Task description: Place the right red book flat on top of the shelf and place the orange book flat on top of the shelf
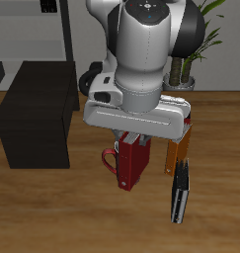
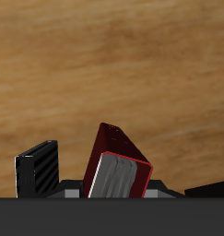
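The gripper [image 1: 132,138] hung low over the wooden table [image 1: 52,212], its fingers on either side of a red book's top, though I could not tell whether it gripped anything. The red book [image 1: 131,163] was upright and slightly tilted, with a red mug [image 1: 112,158] touching its side. Just beside stood the orange book [image 1: 177,150], and a black book [image 1: 178,196] nearer the front edge. The dark shelf [image 1: 38,114] sat well apart, its top bare.

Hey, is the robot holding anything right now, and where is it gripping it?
I can't tell whether it is holding anything. The thin dark-red hardcover book has its top edge at the end effector; the fingers themselves show on both sides of the book.
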